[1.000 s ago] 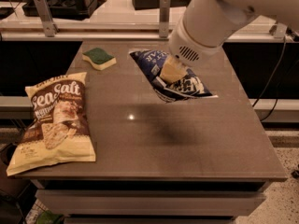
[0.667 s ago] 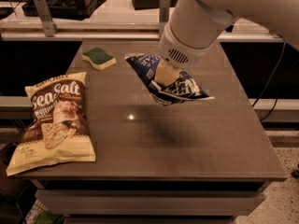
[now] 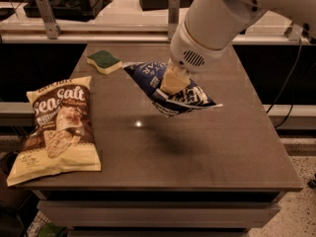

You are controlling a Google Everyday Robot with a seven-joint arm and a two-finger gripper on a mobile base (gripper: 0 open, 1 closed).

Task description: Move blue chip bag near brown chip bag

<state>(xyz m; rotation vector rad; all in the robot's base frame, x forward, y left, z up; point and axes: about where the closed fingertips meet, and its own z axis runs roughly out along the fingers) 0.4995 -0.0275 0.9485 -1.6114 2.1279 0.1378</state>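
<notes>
The blue chip bag point(image 3: 187, 97) is a small crinkled dark blue foil bag with white lettering, held lifted above the middle of the table, its shadow on the top below it. My gripper point(image 3: 172, 81) comes down from the upper right and is shut on the bag's upper part. The brown chip bag point(image 3: 58, 129) is a large cream and brown "Sea Salt" bag lying flat at the table's front left edge, well to the left of the blue bag.
A green-and-yellow sponge point(image 3: 104, 61) lies at the back left of the brown table point(image 3: 197, 152). A counter with dark equipment runs behind the table. Cables hang at the right.
My gripper has carried the blue chip bag a little to the left and toward the front of the table. The brown bag and sponge have not moved.
</notes>
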